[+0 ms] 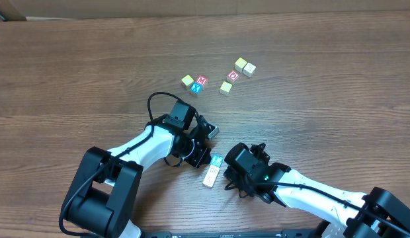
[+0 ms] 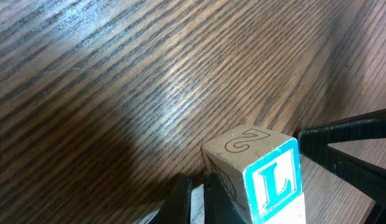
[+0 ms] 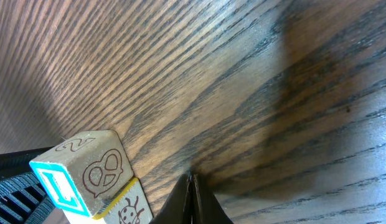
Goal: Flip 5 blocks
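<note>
Left hand (image 2: 194, 200), right hand (image 3: 192, 198) closed, empty, beside blue-faced block (image 2: 271, 180).

You were at a robot lab bench, by the look of it: a brown wood-grain table (image 1: 73, 59), a white-and-black left arm (image 1: 142, 147) and right arm (image 1: 311, 190) reaching in from its near edge, tiny printed wooden cubes (image 1: 226, 86) scattered toward its far edge.

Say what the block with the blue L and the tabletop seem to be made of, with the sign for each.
Block with the blue L: pale, matt wood by its look, with printed faces. Tabletop: brown streaky grain with a soft sheen; solid wood, veneer or laminate cannot be told.
</note>
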You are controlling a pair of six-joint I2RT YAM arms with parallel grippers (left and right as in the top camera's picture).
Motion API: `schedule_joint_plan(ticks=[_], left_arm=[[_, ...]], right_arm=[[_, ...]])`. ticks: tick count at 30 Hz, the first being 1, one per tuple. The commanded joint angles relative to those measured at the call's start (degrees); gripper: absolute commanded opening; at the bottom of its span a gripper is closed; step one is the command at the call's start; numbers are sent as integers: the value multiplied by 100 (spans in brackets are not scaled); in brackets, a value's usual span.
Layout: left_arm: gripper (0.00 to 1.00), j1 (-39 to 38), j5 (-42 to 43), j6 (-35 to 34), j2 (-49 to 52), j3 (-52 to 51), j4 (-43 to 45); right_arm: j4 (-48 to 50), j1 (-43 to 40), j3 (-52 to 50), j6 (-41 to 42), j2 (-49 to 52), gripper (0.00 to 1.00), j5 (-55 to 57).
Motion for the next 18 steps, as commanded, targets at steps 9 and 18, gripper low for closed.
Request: schedule_joint_plan(ticks=[9, 18], left_arm=[[4, -76, 31, 216, 177, -155, -33], [4, -76, 42, 208, 177, -155, 4]], right_arm=[[-7, 24, -74, -22, 68, 4, -7], [-7, 24, -74, -22, 68, 4, -7]])
